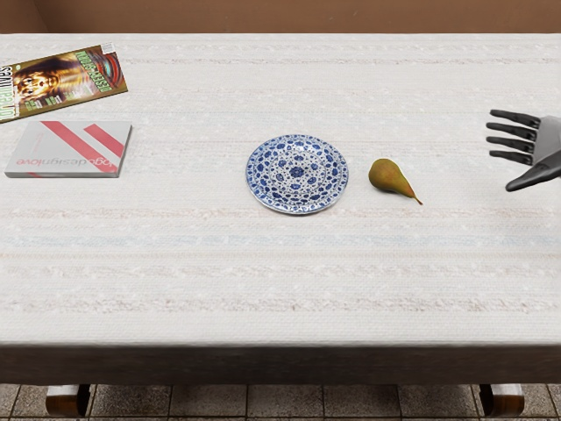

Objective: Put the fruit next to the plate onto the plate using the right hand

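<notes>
Just right of the blue-and-white patterned round plate (296, 174), the brown-green tapered pear (390, 178) may roll away if the open, empty right hand (529, 149) nudges it sideways.

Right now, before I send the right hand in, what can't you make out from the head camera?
Right hand: cut off by the picture's right edge; only spread fingers and part of the palm show, the arm not at all.
Left hand: out of view.
Pear: its underside, hidden against the table.
Magazine: a corner cut off by the left edge; small print too small to read.
</notes>
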Motion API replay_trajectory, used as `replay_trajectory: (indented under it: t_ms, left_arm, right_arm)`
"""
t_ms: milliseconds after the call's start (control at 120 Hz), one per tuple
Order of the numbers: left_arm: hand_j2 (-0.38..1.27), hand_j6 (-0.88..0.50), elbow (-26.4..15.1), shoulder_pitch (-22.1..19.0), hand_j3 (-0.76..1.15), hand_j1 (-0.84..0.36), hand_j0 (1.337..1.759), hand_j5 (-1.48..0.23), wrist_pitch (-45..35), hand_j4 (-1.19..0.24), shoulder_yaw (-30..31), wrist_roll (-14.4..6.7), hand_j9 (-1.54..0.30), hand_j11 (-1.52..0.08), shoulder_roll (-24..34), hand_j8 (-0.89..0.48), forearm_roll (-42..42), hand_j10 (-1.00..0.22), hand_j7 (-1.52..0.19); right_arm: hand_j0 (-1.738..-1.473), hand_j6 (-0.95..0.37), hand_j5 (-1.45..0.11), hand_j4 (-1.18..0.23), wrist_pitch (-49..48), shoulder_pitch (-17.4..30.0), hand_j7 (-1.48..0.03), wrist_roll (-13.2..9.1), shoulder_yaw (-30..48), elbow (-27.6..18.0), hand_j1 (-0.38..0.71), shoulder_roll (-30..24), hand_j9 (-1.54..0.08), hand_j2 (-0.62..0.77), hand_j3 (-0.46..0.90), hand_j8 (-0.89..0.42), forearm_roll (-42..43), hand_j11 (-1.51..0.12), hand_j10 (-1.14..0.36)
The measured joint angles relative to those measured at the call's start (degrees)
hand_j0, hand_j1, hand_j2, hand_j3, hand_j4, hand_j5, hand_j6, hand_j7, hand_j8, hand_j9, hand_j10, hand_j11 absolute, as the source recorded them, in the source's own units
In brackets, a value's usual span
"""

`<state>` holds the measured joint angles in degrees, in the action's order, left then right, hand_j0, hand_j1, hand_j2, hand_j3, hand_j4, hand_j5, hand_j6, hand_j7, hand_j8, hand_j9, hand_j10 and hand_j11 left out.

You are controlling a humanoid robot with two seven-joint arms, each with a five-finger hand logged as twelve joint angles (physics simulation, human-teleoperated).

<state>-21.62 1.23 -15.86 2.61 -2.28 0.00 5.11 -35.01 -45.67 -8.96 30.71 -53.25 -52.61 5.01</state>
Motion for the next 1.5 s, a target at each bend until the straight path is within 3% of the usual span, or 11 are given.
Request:
replay_trajectory:
  t_ms: [158,517,642,725,842,925,1117,1383,1500]
  left_arm:
    - [0.0,0.0,0.0,0.0,0.0,0.35,1.658,0.0,-0.01,0.0,0.0,0.0,0.0,0.0,0.0,0.0,0.0,0.0,0.0]
    - [0.0,0.0,0.0,0.0,0.0,0.35,1.658,0.0,0.0,0.0,0.0,0.0,0.0,0.0,0.0,0.0,0.0,0.0,0.0]
    - [0.0,0.0,0.0,0.0,0.0,0.35,1.658,0.0,-0.01,0.0,0.0,0.0,0.0,0.0,0.0,0.0,-0.01,0.0,0.0]
    - [0.0,0.0,0.0,0.0,0.0,0.35,1.658,0.0,-0.01,0.0,0.01,0.0,0.0,0.0,0.0,0.0,-0.01,0.0,0.0]
    - [0.0,0.0,0.0,0.0,0.0,0.35,1.658,0.0,-0.02,0.0,0.01,0.0,0.0,0.0,0.0,0.0,-0.01,0.0,0.0]
    - [0.0,0.0,0.0,0.0,0.0,0.35,1.658,0.0,-0.01,0.0,-0.01,0.0,0.0,0.0,0.0,0.0,-0.01,0.0,0.0]
    - [0.0,0.0,0.0,0.0,0.0,0.35,1.658,0.0,0.02,0.0,0.01,0.0,0.0,0.0,0.0,0.0,-0.01,0.0,0.0]
    - [0.0,0.0,0.0,0.0,0.0,0.35,1.658,0.0,0.01,0.0,0.01,0.0,0.0,0.0,0.0,0.0,-0.01,0.0,0.0]
    - [0.0,0.0,0.0,0.0,0.0,0.35,1.658,0.0,0.0,0.0,0.01,0.0,0.0,0.0,0.0,0.0,-0.01,0.0,0.0]
  right_arm:
    - [-1.658,0.0,0.0,0.0,0.0,-0.41,0.0,0.0,0.03,0.06,-0.35,0.48,0.0,0.0,0.0,0.0,-0.09,0.0,0.0]
    - [-1.658,0.0,0.0,0.0,0.0,-8.84,0.0,-0.81,-0.76,-1.55,-0.35,10.77,0.0,0.0,0.0,0.0,8.65,0.0,0.0]
    - [-1.658,0.0,0.0,0.0,9.86,-10.32,0.0,-8.03,-0.85,-9.36,-0.35,12.9,0.0,0.0,0.0,0.0,14.43,0.0,0.0]
    - [-1.658,0.0,0.0,0.0,17.8,-10.97,0.0,-11.62,-0.89,-14.96,-0.35,13.18,0.0,0.0,0.0,0.0,17.58,0.0,0.0]
    - [-1.658,0.0,0.0,0.0,29.87,-12.37,0.0,-20.09,-0.89,-22.82,-0.35,13.71,0.0,0.0,0.0,0.0,24.02,0.0,0.0]
    - [-1.658,0.0,0.0,0.0,35.51,-13.01,0.0,-23.37,-1.45,-25.82,-0.35,14.93,0.0,0.0,0.0,0.0,29.63,0.0,0.0]
    - [-1.658,0.0,0.0,0.0,45.47,-14.46,0.0,-25.61,-5.88,-27.68,-0.35,19.86,0.0,0.0,0.0,0.0,45.88,0.0,0.0]
    - [-1.658,0.0,0.0,0.0,49.9,-17.93,0.0,-26.0,-14.19,-24.85,-0.35,22.08,0.0,0.0,0.0,0.0,54.14,0.0,0.0]
    - [-1.658,0.0,0.0,0.0,51.63,-18.44,0.0,-26.02,-17.13,-20.82,-0.35,25.51,0.0,0.0,0.0,0.0,55.89,0.0,0.0]
